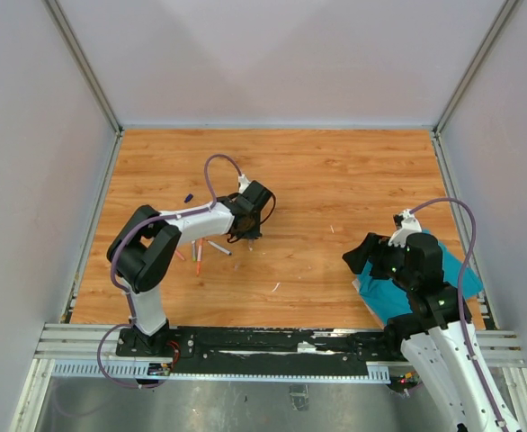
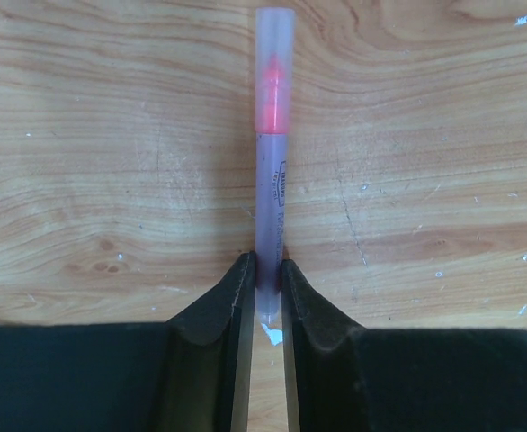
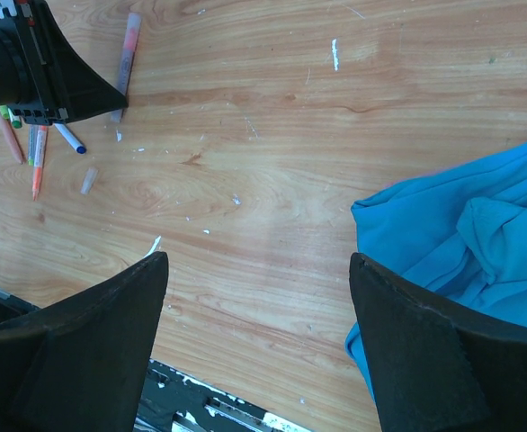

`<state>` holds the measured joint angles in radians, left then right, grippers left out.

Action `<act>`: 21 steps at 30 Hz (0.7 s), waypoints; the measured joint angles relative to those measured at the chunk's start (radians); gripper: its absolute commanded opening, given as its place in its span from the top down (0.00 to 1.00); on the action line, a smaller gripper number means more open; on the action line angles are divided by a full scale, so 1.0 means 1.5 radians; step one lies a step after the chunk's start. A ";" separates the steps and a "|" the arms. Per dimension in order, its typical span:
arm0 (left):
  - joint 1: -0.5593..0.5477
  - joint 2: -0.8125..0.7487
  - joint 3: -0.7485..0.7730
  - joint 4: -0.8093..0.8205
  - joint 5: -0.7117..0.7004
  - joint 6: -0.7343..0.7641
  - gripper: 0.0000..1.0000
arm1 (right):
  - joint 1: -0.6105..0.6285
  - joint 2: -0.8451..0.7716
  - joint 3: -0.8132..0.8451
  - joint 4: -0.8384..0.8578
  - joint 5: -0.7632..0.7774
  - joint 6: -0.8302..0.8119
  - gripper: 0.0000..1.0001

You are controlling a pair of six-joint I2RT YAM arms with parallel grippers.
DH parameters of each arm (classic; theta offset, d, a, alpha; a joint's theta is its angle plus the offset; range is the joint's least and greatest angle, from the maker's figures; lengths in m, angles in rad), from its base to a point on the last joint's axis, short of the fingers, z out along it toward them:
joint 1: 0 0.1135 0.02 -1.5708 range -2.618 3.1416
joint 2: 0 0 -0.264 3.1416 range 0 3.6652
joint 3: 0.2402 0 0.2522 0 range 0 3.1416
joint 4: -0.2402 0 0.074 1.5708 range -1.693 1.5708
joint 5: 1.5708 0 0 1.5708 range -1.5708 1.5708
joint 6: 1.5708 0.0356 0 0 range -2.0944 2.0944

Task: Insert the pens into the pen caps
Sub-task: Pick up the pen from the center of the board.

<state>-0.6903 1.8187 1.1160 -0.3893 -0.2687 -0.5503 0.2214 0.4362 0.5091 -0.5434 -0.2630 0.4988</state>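
Note:
A pale pen point(image 2: 271, 180) with a pink tip under a frosted cap point(image 2: 274, 72) lies on the wood, pointing away from my left gripper point(image 2: 268, 270). The left fingertips sit close against both sides of its rear end. From the right wrist the same pen point(image 3: 127, 58) pokes out past the left gripper. Several loose pens point(image 1: 200, 250) lie under the left arm, one blue-tipped point(image 3: 68, 138). A small dark blue pen cap point(image 1: 189, 197) lies farther back, behind the left arm, and a clear cap point(image 3: 88, 180) near the pens. My right gripper point(image 3: 257, 261) hangs open and empty.
A teal cloth point(image 1: 398, 292) lies crumpled at the right, under and beside the right gripper point(image 1: 358, 256). The black rail point(image 1: 263, 342) runs along the near table edge. Grey walls enclose the table on three sides.

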 measured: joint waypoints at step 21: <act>0.023 -0.030 -0.024 0.021 0.002 -0.008 0.61 | 0.000 -0.003 0.000 -0.006 -0.001 0.005 0.19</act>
<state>-0.6563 1.7733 1.0805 -0.3576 -0.2665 -0.5629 0.2214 0.4316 0.5091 -0.5518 -0.2649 0.5056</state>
